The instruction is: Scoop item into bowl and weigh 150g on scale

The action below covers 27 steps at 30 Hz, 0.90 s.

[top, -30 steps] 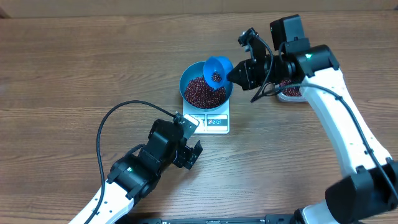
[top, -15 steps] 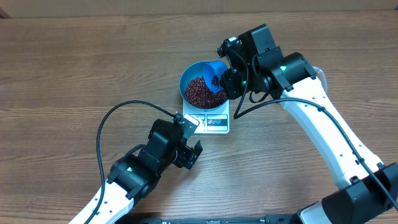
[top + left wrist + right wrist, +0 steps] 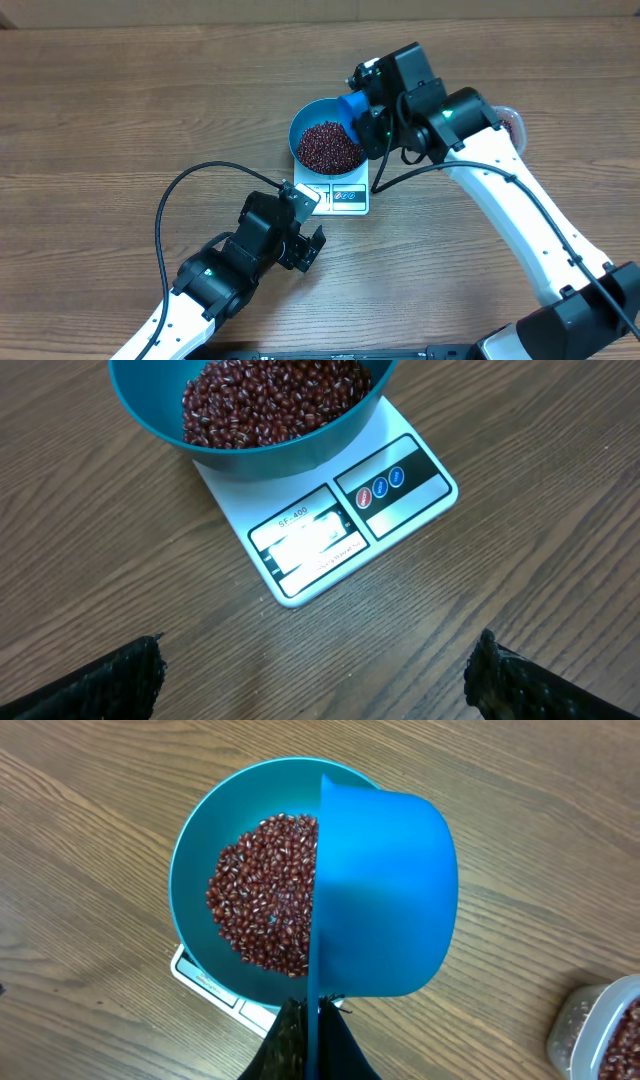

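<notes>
**Change since a second ago:** the right arm has turned its wrist, with the gripper staying over the bowl's 1 o'clock rim. The scoop, then upright with beans in it, is now turned over. The left arm has not shifted.

1. **Beans** [image 3: 328, 147]: small, oval, dark red-brown. They form a loose heap on the floor of the bowl.
2. **Bowl** [image 3: 305, 118]: round, deep, bright blue. It sits on the scale and covers the scale's rear part.
3. **Scale** [image 3: 340, 197]: flat, white, square. Its display and button panel run along the edge at 6 o'clock of the bowl and are uncovered. The reading is not legible.
4. **Scoop** [image 3: 385, 890]: small, blue, handled. It is tipped with its outer side to the right wrist camera and its mouth toward the bowl, over the 1-to-3 o'clock side. Whether it touches the rim cannot be told.
5. **Right gripper** [image 3: 312, 1045]: jaws clamped together on the scoop's handle. The beans lie beyond the scoop, down in the bowl, not between the jaws.
6. **Left gripper** [image 3: 315, 678]: jaws wide apart with nothing between them, over bare table at 7 o'clock of the scale. The bowl of beans lies ahead of the jaws, clear of them.
7. **Clear plastic tub** [image 3: 600, 1030]: at 3 o'clock of the bowl, apart from it. It holds more beans and is largely hidden by the right arm from overhead.
8. **Wooden table** [image 3: 100, 120] and **black cable** [image 3: 163, 215]: the cable loops beside the left arm.
</notes>
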Each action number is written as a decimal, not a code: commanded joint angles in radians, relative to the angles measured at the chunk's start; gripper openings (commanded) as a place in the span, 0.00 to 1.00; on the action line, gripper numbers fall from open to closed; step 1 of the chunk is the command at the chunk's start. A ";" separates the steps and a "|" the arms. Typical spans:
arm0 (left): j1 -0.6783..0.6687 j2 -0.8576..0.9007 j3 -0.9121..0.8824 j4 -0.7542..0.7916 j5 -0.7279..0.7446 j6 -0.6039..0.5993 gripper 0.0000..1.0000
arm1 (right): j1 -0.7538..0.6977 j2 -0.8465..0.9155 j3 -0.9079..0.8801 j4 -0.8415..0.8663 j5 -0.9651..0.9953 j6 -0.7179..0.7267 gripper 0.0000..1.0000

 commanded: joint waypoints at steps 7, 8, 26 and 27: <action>0.004 0.005 -0.007 0.001 -0.009 -0.003 1.00 | 0.048 -0.022 0.026 0.017 0.098 0.026 0.04; 0.004 0.005 -0.007 0.001 -0.009 -0.003 1.00 | 0.048 -0.022 0.026 0.017 0.097 0.026 0.04; 0.004 0.005 -0.007 0.001 -0.009 -0.003 1.00 | 0.048 -0.022 0.026 0.024 0.098 0.026 0.04; 0.004 0.005 -0.007 0.001 -0.009 -0.003 1.00 | 0.048 -0.022 0.026 0.024 0.098 0.026 0.04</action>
